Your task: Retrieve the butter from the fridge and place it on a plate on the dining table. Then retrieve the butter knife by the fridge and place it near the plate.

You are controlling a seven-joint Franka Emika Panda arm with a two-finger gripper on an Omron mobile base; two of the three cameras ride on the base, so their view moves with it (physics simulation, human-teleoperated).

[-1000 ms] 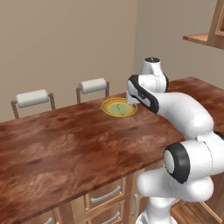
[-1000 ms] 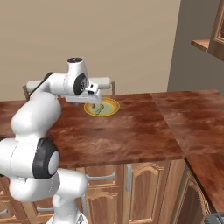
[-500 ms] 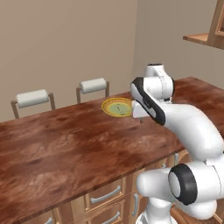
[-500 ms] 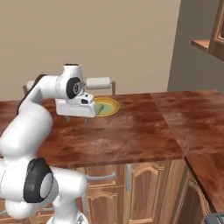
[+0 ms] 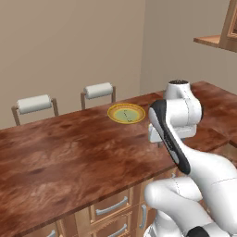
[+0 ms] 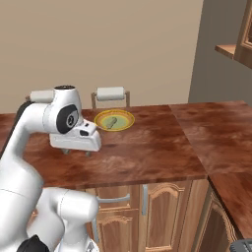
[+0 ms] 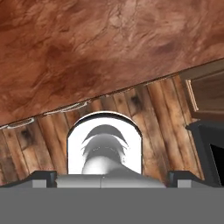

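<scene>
The plate [image 5: 126,113] [image 6: 114,119], yellow-rimmed with a pale green centre, sits at the far side of the dining table [image 5: 60,152] [image 6: 147,147]. A small pale stick, the butter [image 6: 111,123] [image 5: 127,115], lies on it. My gripper [image 6: 77,153] [image 5: 159,144] hangs open and empty, pointing down over the table's near part, well short of the plate and to its left in the right base view. In the hand view, one fingertip [image 7: 43,177] sits far from the other, above the table's edge and the wooden floor. The fridge and the butter knife are out of view.
Two cushioned stools [image 5: 34,104] [image 5: 98,90] stand behind the table against the wall. Cabinet drawers and doors [image 6: 162,211] run under the table's near edge. A wall shelf [image 5: 217,40] juts out at the upper right. The wood top carries on to the right [image 6: 216,128].
The arm has drawn back from the plate toward the table's near edge, the hand swinging down and away. The butter stays on the plate. The jaws stay open.
</scene>
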